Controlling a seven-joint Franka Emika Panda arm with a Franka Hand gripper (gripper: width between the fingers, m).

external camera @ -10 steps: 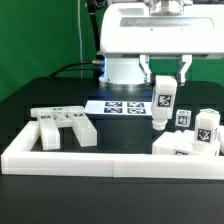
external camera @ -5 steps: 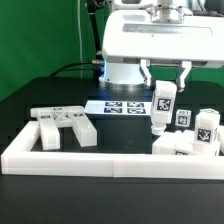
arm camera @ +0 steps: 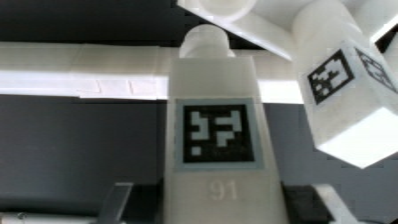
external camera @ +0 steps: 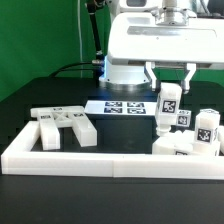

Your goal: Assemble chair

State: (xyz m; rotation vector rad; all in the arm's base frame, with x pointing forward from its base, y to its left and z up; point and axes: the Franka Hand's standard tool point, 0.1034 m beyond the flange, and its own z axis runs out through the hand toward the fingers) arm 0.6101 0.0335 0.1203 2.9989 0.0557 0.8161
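My gripper (external camera: 169, 84) hangs above the right half of the table, shut on a white chair post (external camera: 169, 107) with a black-and-white tag. The post hangs tilted, its lower end just above the table, close to a cluster of tagged white chair blocks (external camera: 197, 134) on the exterior view's right. In the wrist view the post (arm camera: 221, 120) runs straight out between my fingers (arm camera: 118, 198), with my gripper (arm camera: 221, 200) clamped on its sides. A tagged block (arm camera: 347, 95) lies right beside the post's far end. More chair slabs and blocks (external camera: 62, 126) lie on the exterior view's left.
A long low white border wall (external camera: 100, 158) runs along the front and turns back at both ends. The marker board (external camera: 122, 106) lies flat behind the parts, in front of the arm's base (external camera: 125, 70). A green backdrop stands behind on the exterior view's left.
My gripper has carried the post a little toward the exterior view's right, closer to the cluster of blocks. The grip has stayed the same.
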